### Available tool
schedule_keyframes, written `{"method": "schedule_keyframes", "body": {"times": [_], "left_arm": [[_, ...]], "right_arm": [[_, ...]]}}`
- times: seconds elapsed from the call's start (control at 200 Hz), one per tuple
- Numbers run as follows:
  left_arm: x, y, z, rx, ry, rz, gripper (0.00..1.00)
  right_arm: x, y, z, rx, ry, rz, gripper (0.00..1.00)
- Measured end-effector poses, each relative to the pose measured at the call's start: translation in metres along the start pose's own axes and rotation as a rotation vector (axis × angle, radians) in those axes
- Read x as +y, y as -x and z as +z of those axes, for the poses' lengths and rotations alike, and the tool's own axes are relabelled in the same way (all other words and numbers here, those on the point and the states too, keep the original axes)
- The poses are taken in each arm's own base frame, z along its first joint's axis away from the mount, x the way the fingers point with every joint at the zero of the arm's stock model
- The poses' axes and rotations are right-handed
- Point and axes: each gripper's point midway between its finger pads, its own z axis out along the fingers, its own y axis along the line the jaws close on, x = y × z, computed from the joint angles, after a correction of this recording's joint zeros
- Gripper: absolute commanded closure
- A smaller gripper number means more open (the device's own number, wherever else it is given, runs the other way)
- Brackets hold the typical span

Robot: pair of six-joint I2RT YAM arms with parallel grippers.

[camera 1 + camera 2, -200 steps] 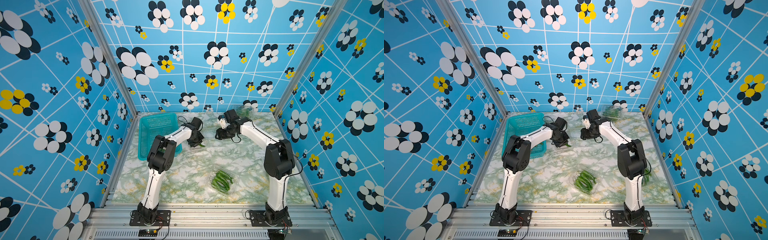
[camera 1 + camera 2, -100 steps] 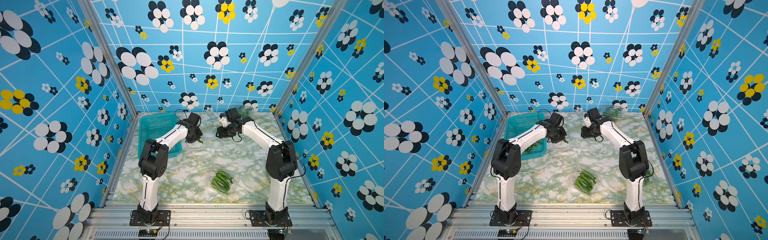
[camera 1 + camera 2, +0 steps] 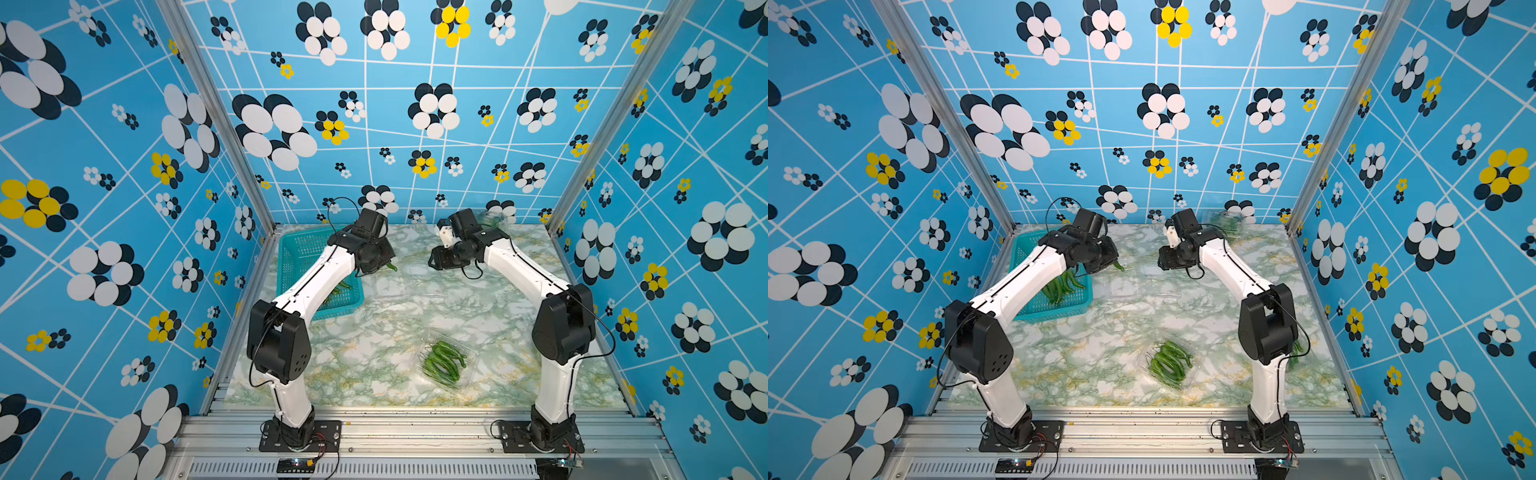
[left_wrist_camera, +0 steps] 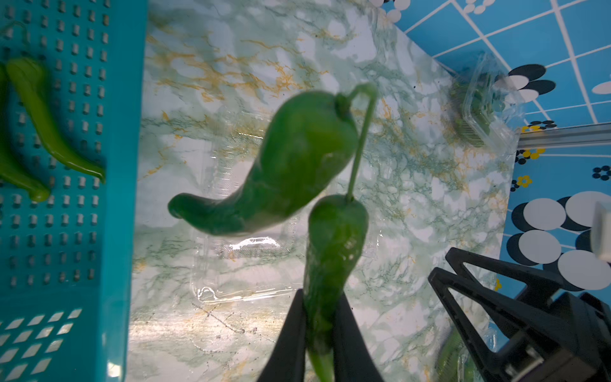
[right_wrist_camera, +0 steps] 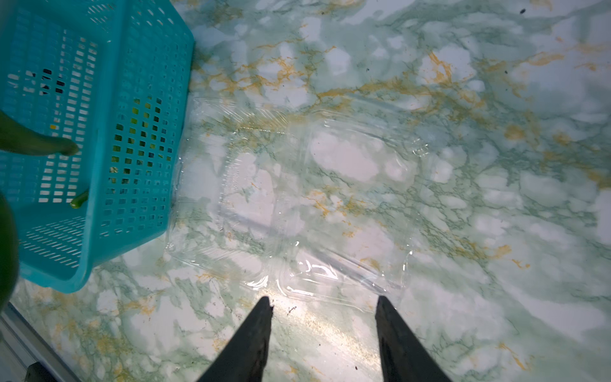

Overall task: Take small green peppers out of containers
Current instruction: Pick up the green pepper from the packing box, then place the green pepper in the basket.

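Pinching one small green pepper [image 4: 334,251] by its narrow end, held it clear of the table [image 4: 205,82] between the tightly clamped jaws of the left gripper [image 4: 319,297]. Bore a second pepper [image 4: 284,165] as well, hanging off the first by a thin curved stem. Hung both above the empty clear container [image 4: 244,254], lying opened flat on the table just beside the teal basket [image 4: 135,132]. Spotted several loose peppers [image 3: 1061,286] inside that basket. Found the right gripper [image 5: 324,299] raised over the table close by the same empty container, jaws apart and holding nothing. Noted a full container [image 3: 467,374] of peppers well apart near the table's front edge, and another container [image 4: 489,112] against the back wall [image 3: 415,124].
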Motion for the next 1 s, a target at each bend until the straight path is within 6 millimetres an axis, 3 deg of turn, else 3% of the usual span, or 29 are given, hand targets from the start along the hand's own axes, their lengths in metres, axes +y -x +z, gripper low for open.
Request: {"method": "schedule_keyframes", "body": {"times": [0.105, 0.235, 0.39, 0.545, 0.635, 0.769, 0.999], "left_arm": [[0.025, 0.020, -0.025, -0.050, 0.017, -0.038, 0.92], [0.076, 0.034, -0.042, -0.074, 0.086, -0.106, 0.92], [0.142, 0.037, -0.053, -0.074, 0.179, -0.189, 0.92], [0.196, 0.036, -0.055, -0.060, 0.243, -0.266, 0.92], [0.218, 0.029, -0.051, -0.034, 0.265, -0.301, 0.92], [0.233, 0.026, -0.038, 0.004, 0.277, -0.319, 0.92], [0.248, 0.023, 0.000, 0.070, 0.276, -0.342, 0.89]], "right_arm": [[0.034, 0.021, -0.013, -0.051, 0.041, -0.053, 0.47], [0.083, 0.043, -0.021, -0.108, 0.106, -0.124, 0.47], [0.118, 0.041, 0.000, -0.080, 0.145, -0.173, 0.47], [0.122, 0.020, 0.038, 0.013, 0.136, -0.176, 0.47], [0.117, 0.008, 0.052, 0.062, 0.122, -0.164, 0.47], [0.113, 0.001, 0.058, 0.091, 0.111, -0.151, 0.47], [0.114, 0.005, 0.054, 0.078, 0.107, -0.149, 0.47]]}}
